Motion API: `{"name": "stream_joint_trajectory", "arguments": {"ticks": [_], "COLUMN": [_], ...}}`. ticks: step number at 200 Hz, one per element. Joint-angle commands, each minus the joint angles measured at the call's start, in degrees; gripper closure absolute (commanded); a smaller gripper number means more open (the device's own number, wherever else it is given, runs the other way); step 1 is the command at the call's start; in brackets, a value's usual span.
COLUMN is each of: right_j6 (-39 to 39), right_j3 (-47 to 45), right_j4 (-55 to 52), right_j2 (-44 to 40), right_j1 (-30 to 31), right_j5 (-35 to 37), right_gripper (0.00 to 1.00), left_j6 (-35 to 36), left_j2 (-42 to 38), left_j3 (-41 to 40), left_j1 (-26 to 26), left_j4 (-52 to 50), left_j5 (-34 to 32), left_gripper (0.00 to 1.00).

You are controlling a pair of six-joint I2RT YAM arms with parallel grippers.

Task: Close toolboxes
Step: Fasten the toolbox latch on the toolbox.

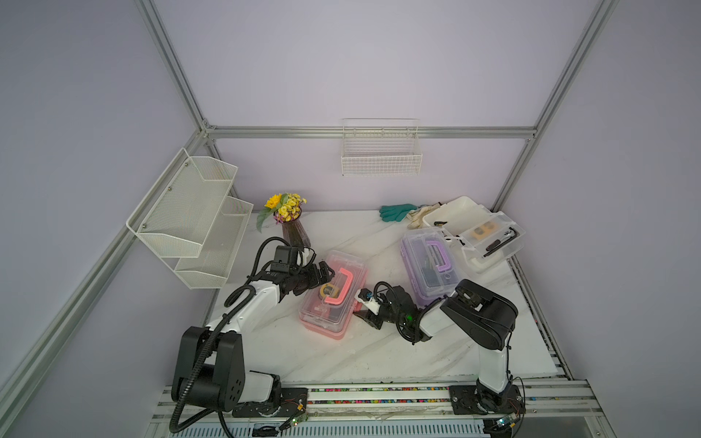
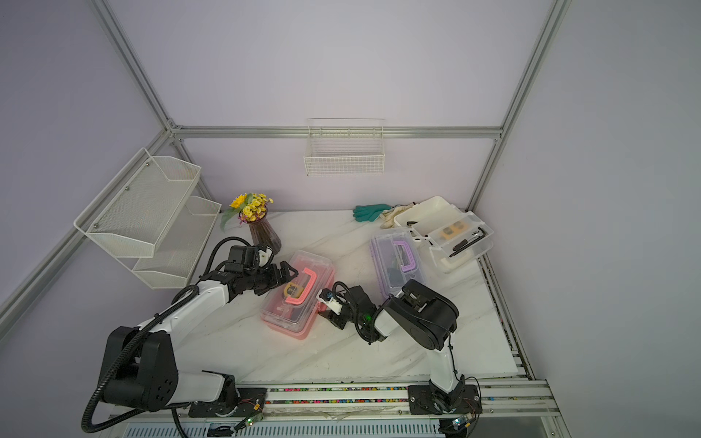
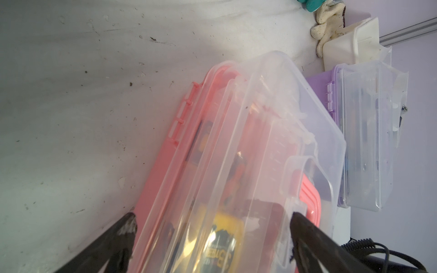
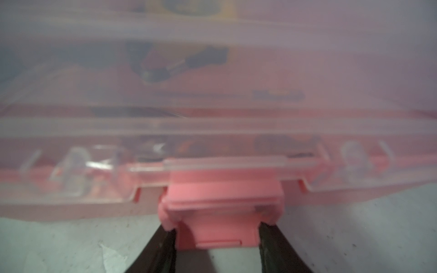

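The pink toolbox (image 1: 333, 299) (image 2: 299, 299) lies mid-table with its clear lid (image 3: 260, 132) down and its pink handle (image 1: 343, 288) on top. My left gripper (image 1: 325, 273) (image 3: 212, 221) hovers open over the box's left end, its fingers wide apart across the lid. My right gripper (image 1: 358, 313) (image 4: 216, 238) is at the box's right side, shut on the pink latch (image 4: 222, 212), one finger against each side. The purple toolbox (image 1: 428, 265) (image 3: 331, 94) sits behind with its lid down. The white toolbox (image 1: 474, 231) stands at the back right; I cannot tell how its clear lid sits.
A vase of yellow flowers (image 1: 294, 227) stands just behind my left arm. Green (image 1: 396, 211) and cream (image 1: 421, 212) gloves lie at the back edge. A wire basket (image 1: 381, 155) hangs on the back wall and a mesh shelf (image 1: 189, 216) on the left frame.
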Motion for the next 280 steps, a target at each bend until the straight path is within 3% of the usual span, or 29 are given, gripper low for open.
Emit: {"name": "stream_joint_trajectory", "arguments": {"ticks": [1,52,147,280], "right_j6": [0.88,4.76,4.74,5.66], "right_j3": [-1.6,-4.84,-7.33,-3.51], "right_j4": [-0.7,-3.04,-5.88,-3.16], "right_j2": [-3.13,-9.89,-19.79,-20.0], "right_j1": [0.27,0.22,0.27,0.25], "right_j5": [1.84,2.99,4.42,3.53], "right_gripper": [0.51,0.49,0.48,0.47], "left_j6": [1.75,1.98,1.83,1.06], "left_j2": [1.23,1.26,1.27,3.72], "left_j3": [0.8,0.68,0.18,-0.89], "left_j1": [0.25,0.25,0.28,-0.28], "left_j4": [-1.0,-1.0,-0.96,-0.5], "left_j5": [-0.87,-1.13,-1.21,-0.92], "left_gripper": [0.0,0.0,0.0,0.0]}}
